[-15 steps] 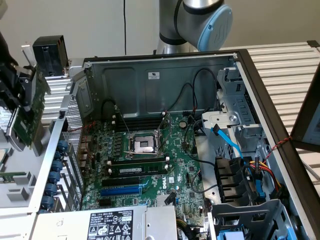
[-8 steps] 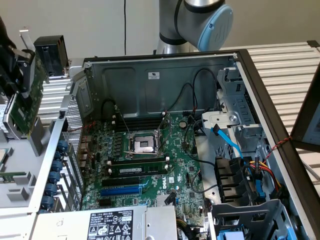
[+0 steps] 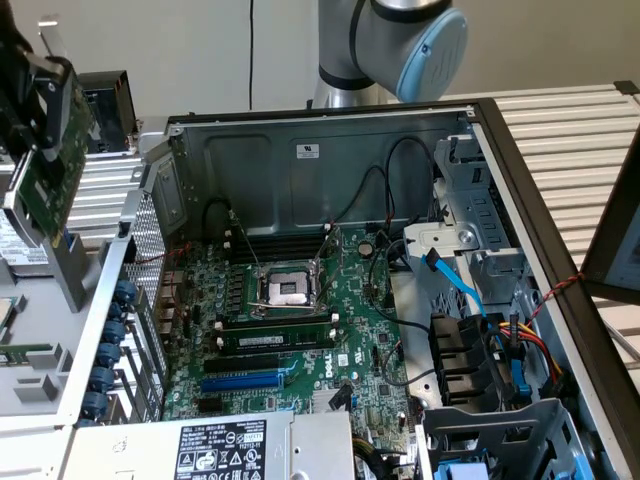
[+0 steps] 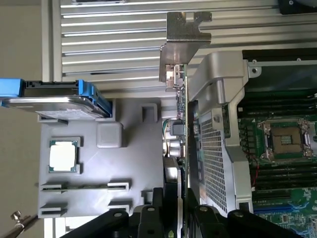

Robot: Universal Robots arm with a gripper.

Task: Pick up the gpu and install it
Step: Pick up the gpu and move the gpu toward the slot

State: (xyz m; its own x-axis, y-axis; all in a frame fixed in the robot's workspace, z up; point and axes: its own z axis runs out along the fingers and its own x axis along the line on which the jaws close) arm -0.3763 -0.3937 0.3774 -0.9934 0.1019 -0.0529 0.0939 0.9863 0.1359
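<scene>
At the upper left of the exterior frame the gripper (image 3: 40, 105) is cut off by the picture's edge, so much of it is hard to make out. It is clamped on the gpu (image 3: 48, 165), which hangs tilted just beneath it, outside the open computer case (image 3: 300, 150) and over the grey tray (image 3: 40, 385). The card shows a green board (edge-on in the wrist view, faces hidden) and a silver end bracket (image 4: 184, 34).
</scene>
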